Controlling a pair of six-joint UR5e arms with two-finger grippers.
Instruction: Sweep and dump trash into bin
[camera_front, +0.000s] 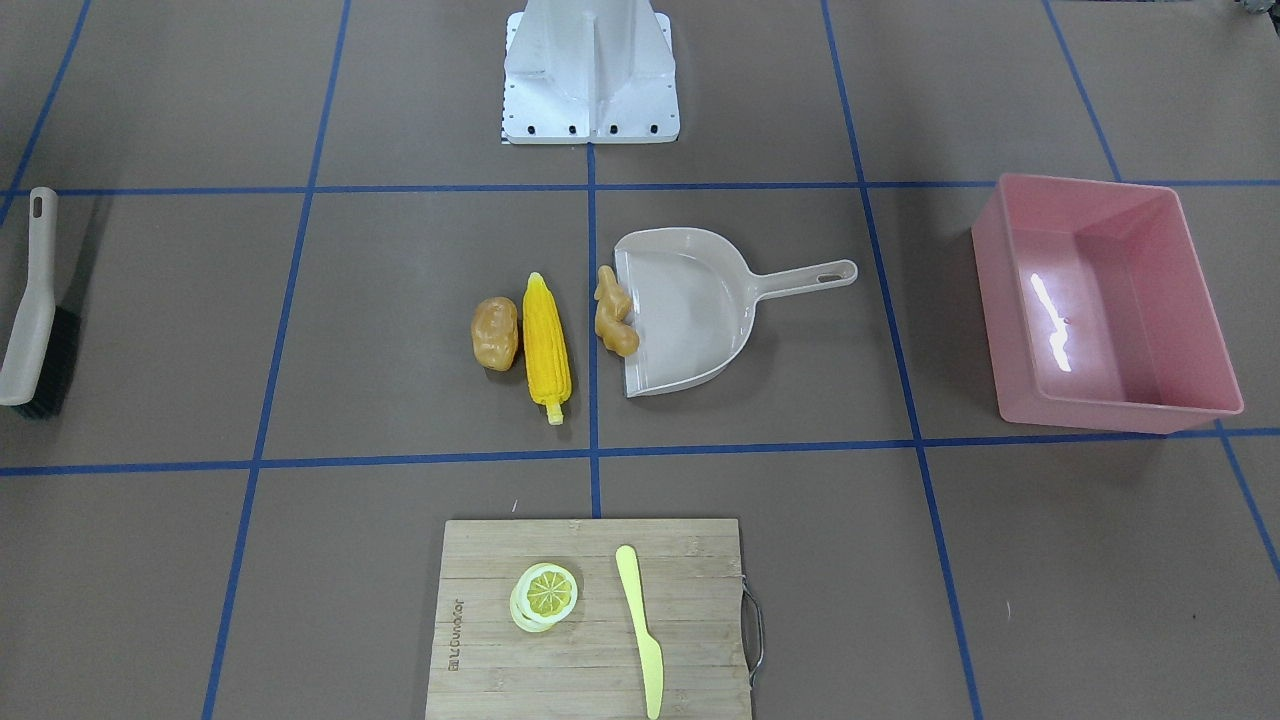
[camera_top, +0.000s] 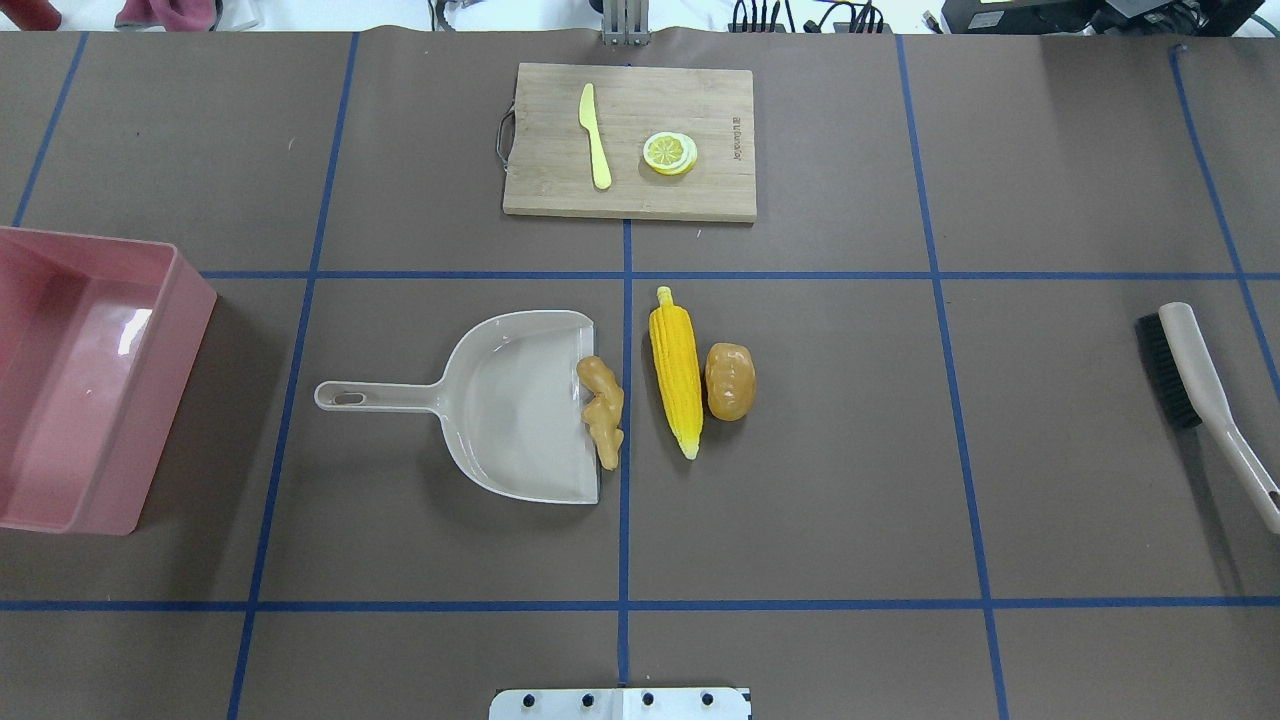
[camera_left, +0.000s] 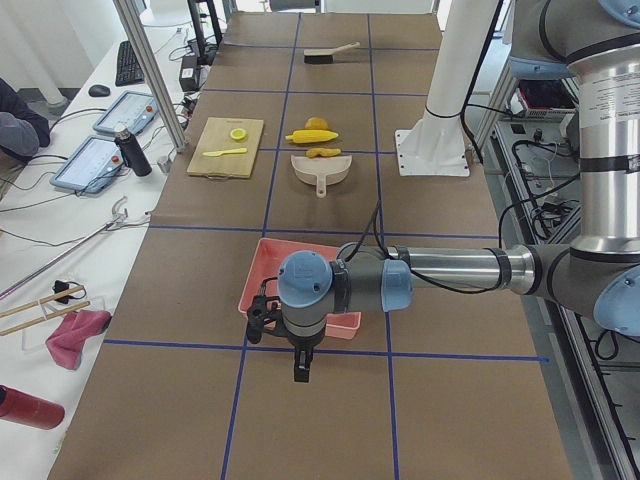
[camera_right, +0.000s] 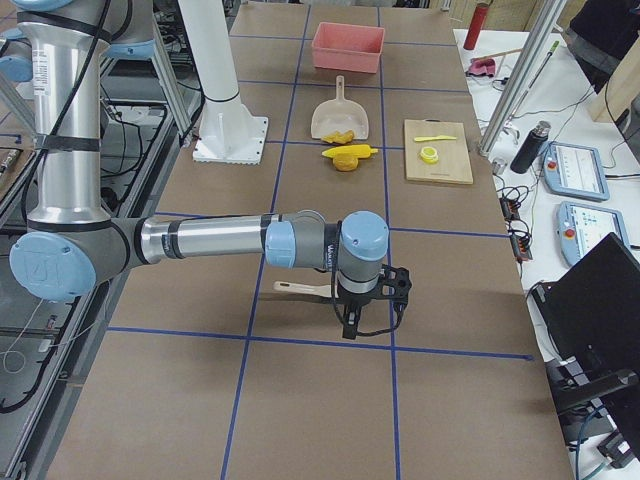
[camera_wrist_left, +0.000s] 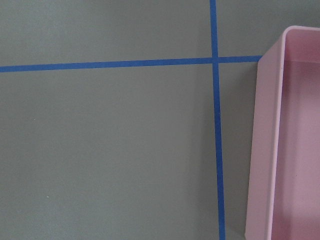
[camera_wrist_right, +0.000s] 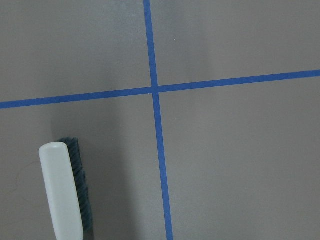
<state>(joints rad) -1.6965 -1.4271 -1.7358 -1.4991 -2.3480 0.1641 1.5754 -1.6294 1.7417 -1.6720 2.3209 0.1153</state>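
The trash lies mid-table: a brown potato (camera_top: 730, 381) touching a yellow corn cob (camera_top: 676, 370), and a tan ginger root (camera_top: 603, 410) on the open lip of a beige dustpan (camera_top: 500, 405). The pink bin (camera_top: 80, 380) stands empty at the table's left end. My left gripper (camera_left: 300, 365) hangs over the table just beyond the bin's outer wall. My right gripper (camera_right: 350, 325) hovers near a brush (camera_right: 300, 290) at the opposite end. Both grippers show only in the side views, so I cannot tell whether either is open or shut.
A wooden cutting board (camera_top: 560, 190) at the far edge carries a lemon slice (camera_top: 669, 153) and a pale yellow knife (camera_top: 596, 150). The brush (camera_top: 1195, 390) lies at the right end, bristles facing the table's middle. The robot's white base (camera_front: 590, 75) stands at the near edge.
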